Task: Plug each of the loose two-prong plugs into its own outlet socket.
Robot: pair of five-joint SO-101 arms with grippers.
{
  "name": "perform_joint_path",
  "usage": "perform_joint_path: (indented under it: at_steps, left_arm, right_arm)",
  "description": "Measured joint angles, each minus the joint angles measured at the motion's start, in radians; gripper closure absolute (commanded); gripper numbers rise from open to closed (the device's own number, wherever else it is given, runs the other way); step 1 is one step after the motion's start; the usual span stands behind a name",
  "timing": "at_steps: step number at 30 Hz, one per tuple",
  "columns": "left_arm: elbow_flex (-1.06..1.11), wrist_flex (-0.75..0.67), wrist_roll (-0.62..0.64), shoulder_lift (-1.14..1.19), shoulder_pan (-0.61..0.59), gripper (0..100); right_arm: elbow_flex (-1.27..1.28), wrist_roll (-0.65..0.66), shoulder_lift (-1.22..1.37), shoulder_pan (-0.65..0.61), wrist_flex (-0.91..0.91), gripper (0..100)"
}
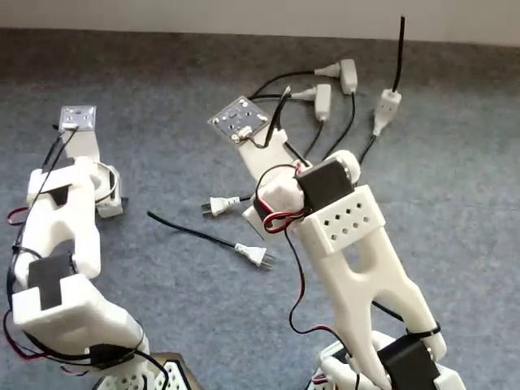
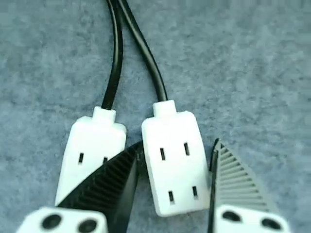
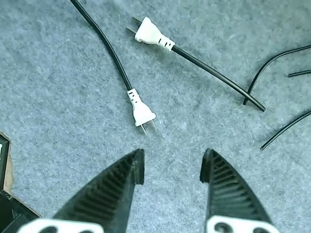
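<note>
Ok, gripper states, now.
Left gripper: around an outlet socket; clamped or not, cannot tell.
Right gripper: open, holding nothing.

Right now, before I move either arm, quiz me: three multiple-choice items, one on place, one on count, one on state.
1. The left gripper is: A astride a socket; B on the other arm; C raised in the air.
2. Loose plugs ahead of the right gripper: A one; B two; C four.
3. The right gripper is: A shut on a plug; B shut, empty; C open, empty.
1 A, it straddles the socket. 2 B, a near one and a farther one. 3 C, its fingers stand apart, nothing between.
</note>
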Motion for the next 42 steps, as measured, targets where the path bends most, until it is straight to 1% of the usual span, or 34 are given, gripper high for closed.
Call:
perform_joint_path:
  at_steps: [3,9,11,20,23,30,35,38,42]
  left_arm:
    - [0.000,0.000,0.003,0.002,-0.003,79]
    - [0.000,0.000,0.003,0.002,-0.003,96]
    - [0.000,0.000,0.003,0.002,-0.002,100]
    - [0.000,0.006,0.002,0.002,0.011,99]
    - [-0.037,0.075,0.002,-0.005,0.049,99]
    - [-0.192,0.339,0.002,-0.164,0.247,99]
    - [-0.241,0.474,0.002,-0.318,0.463,99]
    - [-0.241,0.516,0.002,-0.371,0.634,99]
    - [-0.241,0.496,0.011,-0.336,0.842,99]
  right_arm:
    - [0.000,0.000,0.000,0.002,0.000,80.4]
    - [0.000,0.000,0.000,0.003,0.000,80.4]
    - [0.000,0.000,0.000,0.003,0.000,80.4]
    - [0.000,0.000,0.000,0.008,0.012,80.4]
    - [-0.005,0.000,-0.026,0.037,0.035,80.4]
    - [-0.014,0.000,-0.195,0.184,0.040,80.4]
    - [-0.014,0.000,-0.293,0.333,0.055,80.4]
    - [-0.014,0.000,-0.319,0.454,0.058,80.4]
    - [-0.014,0.003,-0.325,0.677,0.058,80.4]
